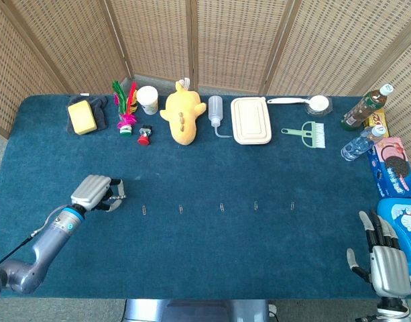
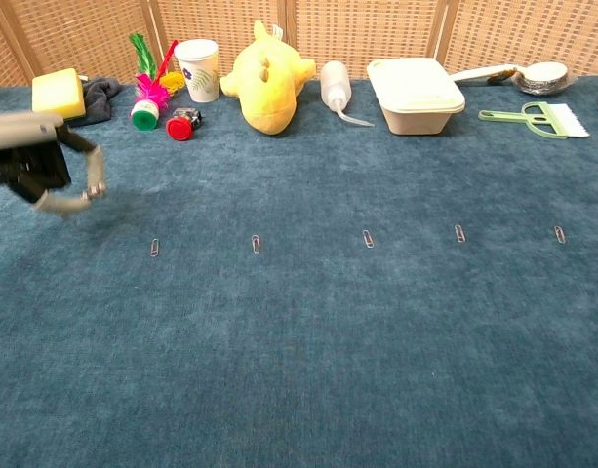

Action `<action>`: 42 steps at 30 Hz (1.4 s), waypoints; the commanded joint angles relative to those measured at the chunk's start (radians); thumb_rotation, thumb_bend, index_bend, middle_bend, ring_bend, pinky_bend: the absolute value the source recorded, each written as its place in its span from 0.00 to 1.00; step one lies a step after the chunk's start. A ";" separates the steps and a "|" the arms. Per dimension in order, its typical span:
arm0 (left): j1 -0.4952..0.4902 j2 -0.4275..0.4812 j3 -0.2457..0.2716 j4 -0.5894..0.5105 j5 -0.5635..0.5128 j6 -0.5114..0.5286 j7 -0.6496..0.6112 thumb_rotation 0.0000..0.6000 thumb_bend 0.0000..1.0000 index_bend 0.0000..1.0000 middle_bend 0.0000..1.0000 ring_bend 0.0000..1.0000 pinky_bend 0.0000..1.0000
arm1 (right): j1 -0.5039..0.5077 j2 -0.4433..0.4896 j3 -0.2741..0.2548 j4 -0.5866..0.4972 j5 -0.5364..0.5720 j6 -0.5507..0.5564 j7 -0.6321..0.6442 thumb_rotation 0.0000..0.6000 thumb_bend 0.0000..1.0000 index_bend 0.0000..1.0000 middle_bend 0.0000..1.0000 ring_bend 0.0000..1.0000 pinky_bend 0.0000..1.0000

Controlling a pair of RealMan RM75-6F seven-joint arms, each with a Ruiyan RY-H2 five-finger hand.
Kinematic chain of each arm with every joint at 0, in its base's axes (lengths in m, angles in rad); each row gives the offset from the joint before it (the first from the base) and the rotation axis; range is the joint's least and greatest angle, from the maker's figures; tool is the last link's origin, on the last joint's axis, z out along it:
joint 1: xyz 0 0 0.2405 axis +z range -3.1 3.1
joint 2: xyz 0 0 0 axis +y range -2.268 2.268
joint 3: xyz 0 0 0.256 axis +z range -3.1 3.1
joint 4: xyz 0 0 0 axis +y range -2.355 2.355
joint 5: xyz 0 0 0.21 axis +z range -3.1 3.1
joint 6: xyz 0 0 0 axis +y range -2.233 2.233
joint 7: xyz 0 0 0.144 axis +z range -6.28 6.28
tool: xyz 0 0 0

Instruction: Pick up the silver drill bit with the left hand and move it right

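Note:
My left hand [image 1: 98, 193] hovers over the blue cloth at the left, also seen at the left edge of the chest view as the left hand [image 2: 40, 166]. Its fingers curl in a pinch, and a small silver drill bit [image 2: 92, 191] glints at the fingertips, lifted off the cloth. A row of small silver paper clips runs rightwards across the table [image 2: 308, 351]. My right hand [image 1: 385, 265] rests at the lower right corner, fingers spread, holding nothing.
Along the back stand a yellow sponge [image 1: 82, 115], a white cup [image 1: 148, 99], a yellow plush [image 1: 182, 115], a squeeze bottle [image 1: 214, 111], a lidded box [image 1: 251, 121] and a green brush [image 1: 309, 133]. Bottles and snack packs [image 1: 391, 164] line the right edge.

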 commanded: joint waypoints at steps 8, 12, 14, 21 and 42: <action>-0.083 0.068 -0.086 0.019 -0.030 -0.020 0.096 1.00 0.70 0.58 1.00 0.99 0.90 | 0.007 -0.008 0.004 -0.001 0.005 -0.011 -0.009 1.00 0.44 0.00 0.03 0.00 0.11; -0.104 0.060 -0.100 0.030 -0.057 -0.035 0.118 1.00 0.70 0.58 1.00 0.99 0.90 | 0.006 -0.009 0.005 0.002 0.010 -0.012 -0.008 1.00 0.44 0.00 0.03 0.00 0.11; -0.110 0.052 -0.103 0.036 -0.070 -0.040 0.127 1.00 0.70 0.58 1.00 0.98 0.90 | 0.005 -0.010 0.006 0.005 0.012 -0.012 -0.005 1.00 0.44 0.00 0.03 0.00 0.11; -0.132 0.014 -0.098 0.067 -0.116 -0.063 0.179 1.00 0.67 0.50 0.95 0.93 0.90 | 0.004 -0.012 0.006 0.015 0.016 -0.013 0.004 1.00 0.44 0.00 0.03 0.00 0.11; 0.099 0.302 0.063 -0.328 0.067 0.194 0.186 0.90 0.44 0.18 0.28 0.24 0.42 | 0.042 0.009 0.018 -0.004 0.004 -0.051 -0.010 1.00 0.44 0.00 0.03 0.00 0.11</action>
